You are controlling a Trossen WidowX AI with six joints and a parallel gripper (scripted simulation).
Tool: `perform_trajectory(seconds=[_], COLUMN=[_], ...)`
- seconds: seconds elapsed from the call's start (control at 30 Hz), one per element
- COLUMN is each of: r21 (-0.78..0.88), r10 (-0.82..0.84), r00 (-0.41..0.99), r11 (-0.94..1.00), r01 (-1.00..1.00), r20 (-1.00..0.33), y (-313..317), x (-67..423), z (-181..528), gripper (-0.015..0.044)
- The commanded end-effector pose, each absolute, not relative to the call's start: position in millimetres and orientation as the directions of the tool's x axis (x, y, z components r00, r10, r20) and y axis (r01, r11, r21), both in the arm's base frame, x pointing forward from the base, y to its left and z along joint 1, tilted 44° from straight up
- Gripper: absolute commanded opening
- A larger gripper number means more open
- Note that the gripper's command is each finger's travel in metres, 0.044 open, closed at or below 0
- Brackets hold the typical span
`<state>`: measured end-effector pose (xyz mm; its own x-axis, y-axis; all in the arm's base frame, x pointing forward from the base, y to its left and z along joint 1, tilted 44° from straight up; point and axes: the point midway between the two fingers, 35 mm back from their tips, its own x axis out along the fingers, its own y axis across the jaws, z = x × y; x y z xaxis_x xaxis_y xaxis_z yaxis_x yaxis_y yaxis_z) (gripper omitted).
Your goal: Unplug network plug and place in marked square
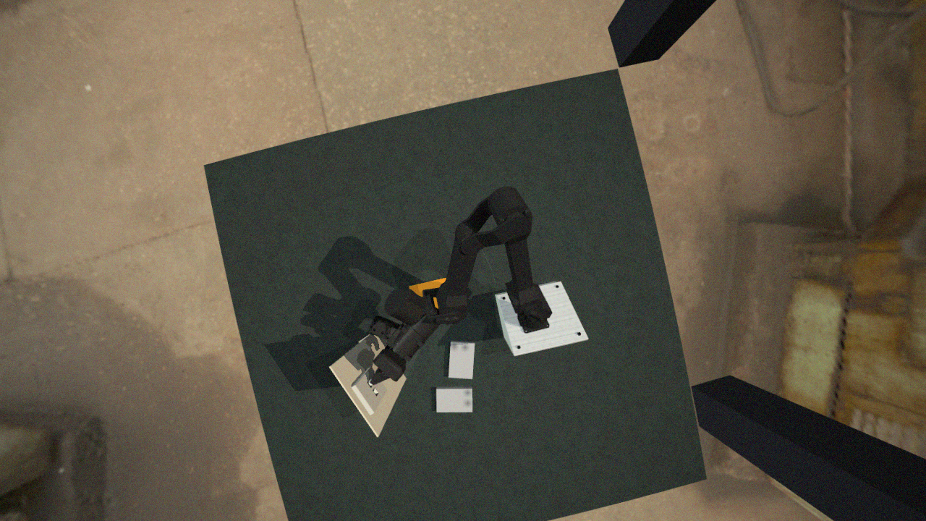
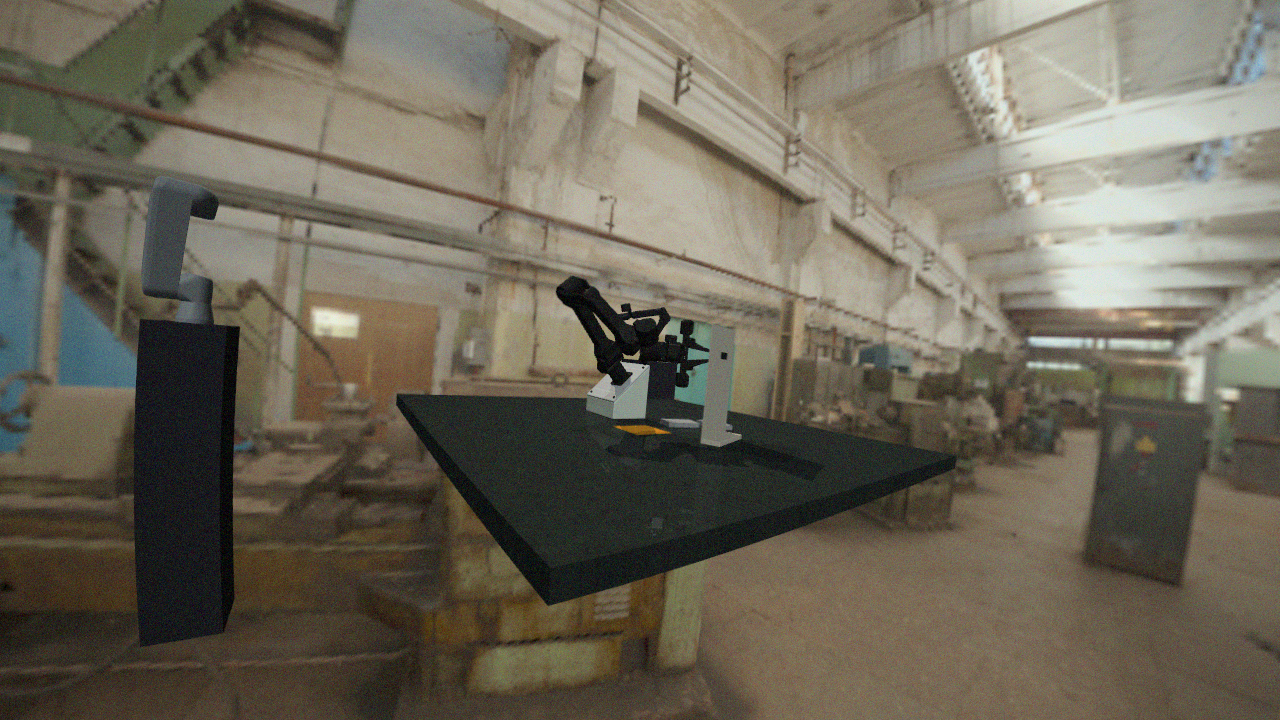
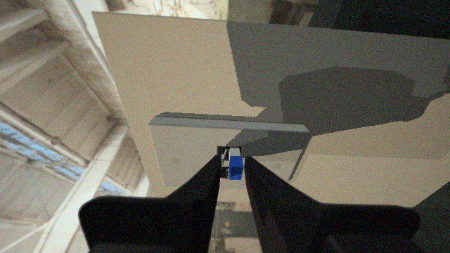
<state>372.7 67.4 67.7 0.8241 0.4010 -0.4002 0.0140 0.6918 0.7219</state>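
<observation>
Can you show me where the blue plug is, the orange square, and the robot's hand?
blue plug [image 3: 235, 168], wrist view, its blue body
orange square [image 2: 642, 429], exterior view, its middle
hand [image 3: 231, 165], wrist view, between its fingertips

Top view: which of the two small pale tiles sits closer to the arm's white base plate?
The upright tile, just left of the base plate. The sideways tile lies below it, farther from the plate.

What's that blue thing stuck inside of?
The plug sits in a socket on the panel. The end effector straddles it; the plug's inner end is hidden.
</observation>
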Motion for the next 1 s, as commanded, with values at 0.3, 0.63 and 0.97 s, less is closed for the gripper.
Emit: perform_trajectory(seconds=[0.3, 0.63, 0.97], r21=[0.723, 0.723, 0.723], r10=[0.399, 0.399, 0.398], r00=[0.826, 0.826, 0.825], r11=[0.690, 0.690, 0.690], r01=[0.017, 0.017, 0.017], r20=[-0.399, -0.400, -0.400], y=[67.2, 66.5, 65.4], x=[374.1, 370.2, 365.3], z=[67.7, 68.5, 69.5], gripper=[0.0003, 0.0000, 0.0000])
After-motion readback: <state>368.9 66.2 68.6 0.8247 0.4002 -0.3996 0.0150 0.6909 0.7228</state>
